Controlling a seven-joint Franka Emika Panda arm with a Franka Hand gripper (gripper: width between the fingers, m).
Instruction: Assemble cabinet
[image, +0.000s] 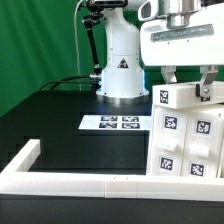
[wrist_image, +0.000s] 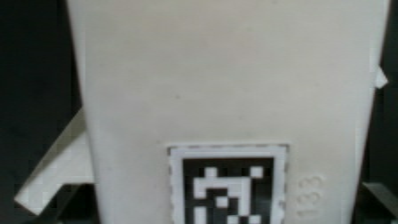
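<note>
The white cabinet (image: 190, 135) stands at the exterior view's right, with several black-and-white tagged fronts facing the camera. My gripper (image: 187, 85) is directly above it. Its two grey fingers (image: 206, 85) straddle the cabinet's top part and close against its sides. In the wrist view a white cabinet face (wrist_image: 214, 90) with one tag (wrist_image: 226, 185) fills almost the whole frame and spans the gap between the jaws. The fingers themselves show at the bottom corners there.
The marker board (image: 118, 122) lies flat mid-table to the left of the cabinet. The arm's white base (image: 120, 75) stands behind it. A long white rail (image: 90, 185) borders the black table along the front and left.
</note>
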